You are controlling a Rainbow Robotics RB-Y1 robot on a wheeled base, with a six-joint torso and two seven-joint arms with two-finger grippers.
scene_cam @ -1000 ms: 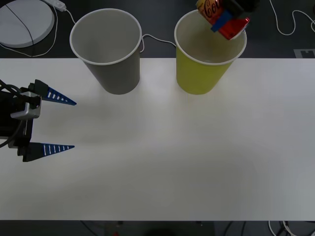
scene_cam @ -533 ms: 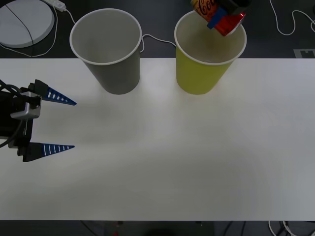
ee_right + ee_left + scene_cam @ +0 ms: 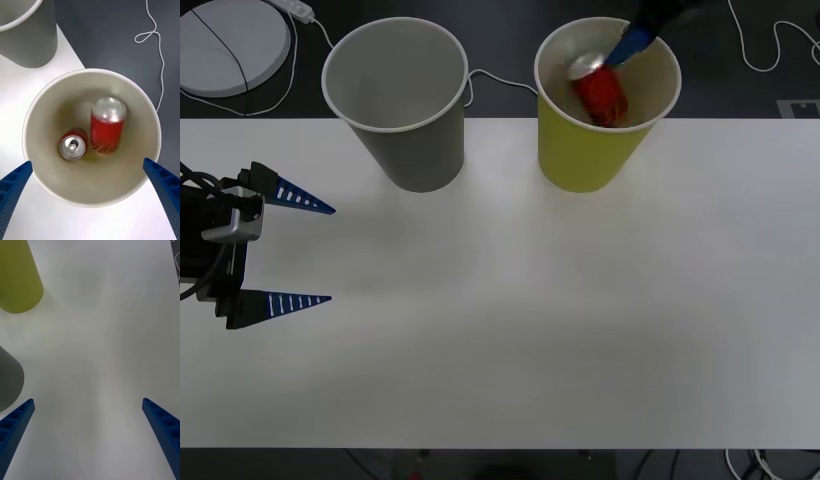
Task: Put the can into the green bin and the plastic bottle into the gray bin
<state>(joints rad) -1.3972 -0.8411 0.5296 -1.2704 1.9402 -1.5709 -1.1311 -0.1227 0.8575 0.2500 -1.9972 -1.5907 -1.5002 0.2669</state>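
The red can (image 3: 601, 95) is inside the green bin (image 3: 585, 158), tilted, free of any grip. In the right wrist view this can (image 3: 107, 129) looks blurred beside a second red can (image 3: 73, 145) that stands upright on the bin's bottom. My right gripper (image 3: 87, 162) hangs open just above the green bin's rim (image 3: 144, 108), a blue finger (image 3: 630, 45) showing at its far edge. The gray bin (image 3: 415, 150) stands left of it. My left gripper (image 3: 330, 254) rests open at the table's left side. The plastic bottle is out of view.
A white round device (image 3: 230, 45) and white cables (image 3: 500, 82) lie on the dark floor behind the white table (image 3: 530, 330). The left wrist view shows both bins, gray (image 3: 9, 382) and green (image 3: 18, 277), off to one side.
My right gripper has opened and let go of the can, which dropped from above the rim into the green bin. The left arm has not moved.
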